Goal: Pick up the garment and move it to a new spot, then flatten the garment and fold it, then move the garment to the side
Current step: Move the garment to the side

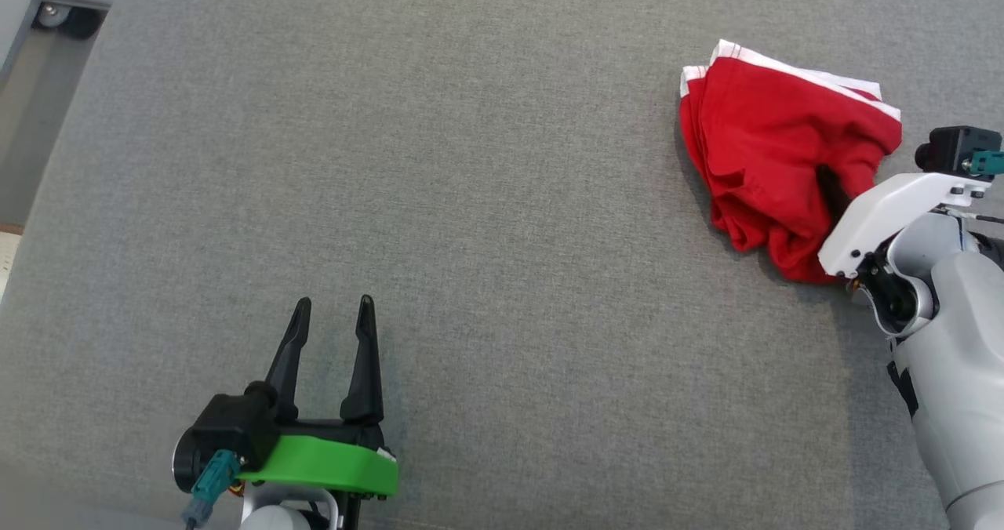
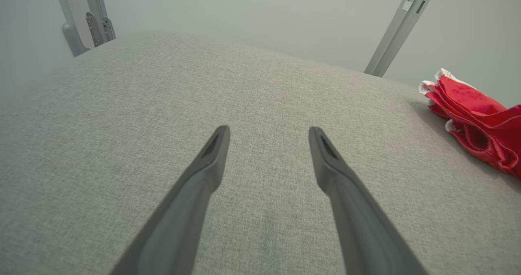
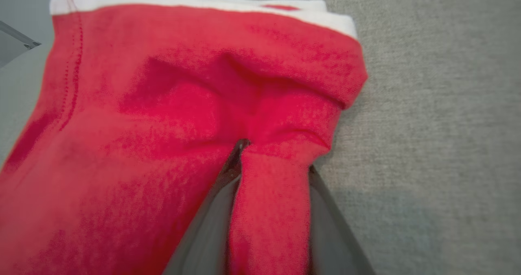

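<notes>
The garment point(image 1: 776, 138) is a folded red piece with a white band, lying at the far right of the grey cloth-covered table point(image 1: 471, 201). My right gripper point(image 1: 827, 181) reaches into its near side from the right, its dark fingers mostly buried in the cloth. In the right wrist view, a ridge of the red garment point(image 3: 183, 104) is pinched between the two fingers of the right gripper point(image 3: 276, 157). My left gripper point(image 1: 333, 304) hovers open and holding nothing at the lower left, far from the garment. From the left wrist view the left gripper point(image 2: 268, 131) points across bare table, with the garment point(image 2: 476, 120) at the right edge.
The table's left edge runs diagonally at the upper left, with a caster wheel point(image 1: 55, 16) and floor beyond it. Grey metal posts point(image 2: 97, 18) point(image 2: 401, 27) stand behind the table's far edge. Wide bare tabletop lies between the two grippers.
</notes>
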